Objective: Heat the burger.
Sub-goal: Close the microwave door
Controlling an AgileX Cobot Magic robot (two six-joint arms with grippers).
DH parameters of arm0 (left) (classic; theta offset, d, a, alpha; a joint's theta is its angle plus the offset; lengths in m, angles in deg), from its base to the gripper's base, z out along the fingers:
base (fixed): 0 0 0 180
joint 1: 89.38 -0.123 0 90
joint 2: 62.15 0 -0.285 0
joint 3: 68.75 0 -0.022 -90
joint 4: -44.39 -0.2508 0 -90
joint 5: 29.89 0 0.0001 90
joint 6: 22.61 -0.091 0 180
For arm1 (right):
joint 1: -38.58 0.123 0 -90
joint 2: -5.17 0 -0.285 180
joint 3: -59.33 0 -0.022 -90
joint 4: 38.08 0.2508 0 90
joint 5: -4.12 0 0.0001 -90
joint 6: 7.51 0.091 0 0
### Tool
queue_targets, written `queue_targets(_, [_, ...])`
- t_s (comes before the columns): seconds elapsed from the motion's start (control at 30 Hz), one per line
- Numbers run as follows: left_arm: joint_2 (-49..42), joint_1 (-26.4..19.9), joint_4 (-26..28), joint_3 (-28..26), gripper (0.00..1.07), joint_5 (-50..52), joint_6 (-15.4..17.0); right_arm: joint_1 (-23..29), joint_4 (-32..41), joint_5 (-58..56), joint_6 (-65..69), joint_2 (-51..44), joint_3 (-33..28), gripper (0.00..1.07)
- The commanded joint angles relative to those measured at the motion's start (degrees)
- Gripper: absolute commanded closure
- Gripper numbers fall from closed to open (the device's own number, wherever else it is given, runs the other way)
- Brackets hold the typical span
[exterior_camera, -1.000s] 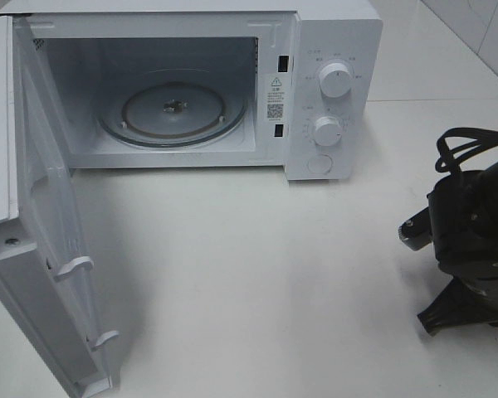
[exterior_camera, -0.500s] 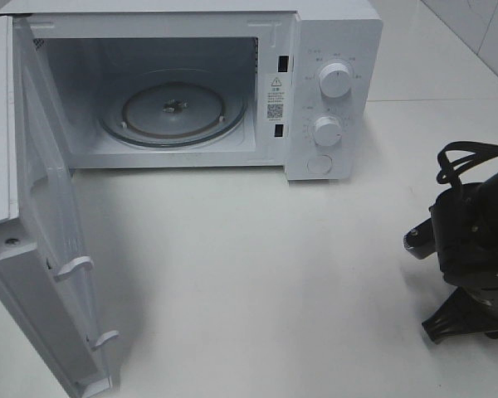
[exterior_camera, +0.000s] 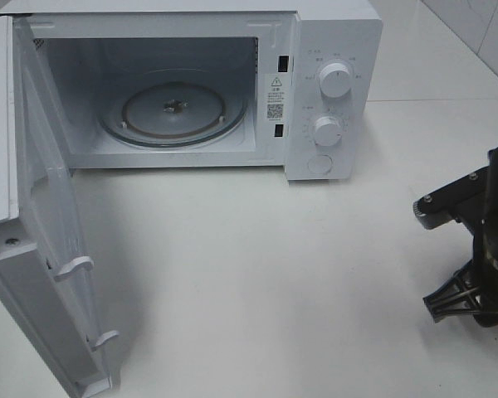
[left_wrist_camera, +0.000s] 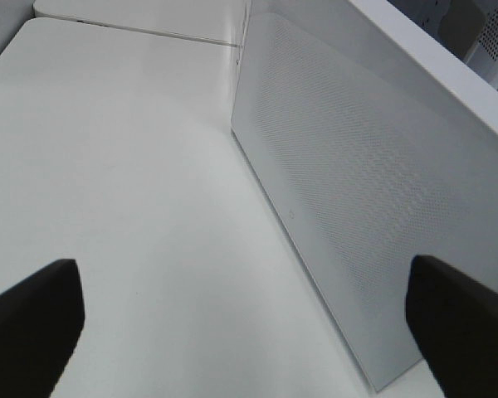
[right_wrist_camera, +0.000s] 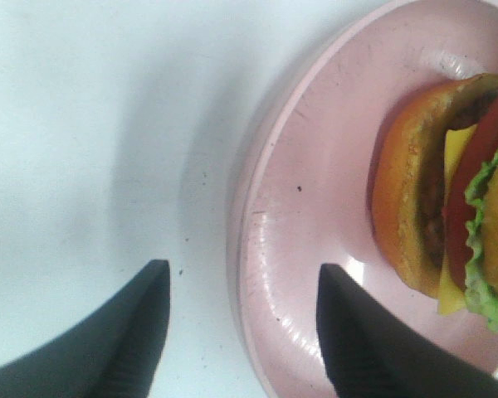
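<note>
While our right pincer [right_wrist_camera: 241, 319] straddles the pink plate's [right_wrist_camera: 274, 207] rim, jaws apart, ungripped, burger [right_wrist_camera: 448, 199] awaits; left pincer [left_wrist_camera: 249, 323] gapes idle.

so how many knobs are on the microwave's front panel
2. Both sit on the control panel at the microwave's right side in the high view: the upper knob near the top, the lower knob directly beneath it. A flat round button lies below them.

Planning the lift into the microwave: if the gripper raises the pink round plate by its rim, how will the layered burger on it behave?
The burger lies on its side on the pink round plate, so it may roll if the plate tilts. Its loose-looking layers of bun, cheese, tomato and lettuce could slide apart. The plate's glossy rim looks slippery for the right gripper, which straddles it.
</note>
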Motion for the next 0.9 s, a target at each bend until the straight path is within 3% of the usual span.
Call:
queue_targets(0.03, [-1.1,-0.1,0.0,0.3,0.09,0.0,-0.1,-0.1,6.2,1.7,-9.1,-7.8,0.1,0.53])
queue_targets(0.17, [-1.1,-0.1,0.0,0.3,0.09,0.0,-0.1,-0.1,11.2,3.8,-16.6,-13.2,0.1,0.50])
queue_targets(0.33, [-1.1,-0.1,0.0,0.3,0.09,0.0,-0.1,-0.1,20.7,5.3,-28.4,-21.3,0.1,0.40])
queue_targets(0.4, [-1.1,-0.1,0.0,0.3,0.09,0.0,-0.1,-0.1,27.2,4.8,-35.5,-27.0,0.1,0.32])
queue_targets(0.5, [-1.1,-0.1,0.0,0.3,0.09,0.0,-0.1,-0.1,31.0,3.6,-38.7,-31.2,0.1,0.30])
queue_targets(0.9, [-1.1,-0.1,0.0,0.3,0.09,0.0,-0.1,-0.1,32.9,-5.5,-40.7,-46.4,0.1,0.31])
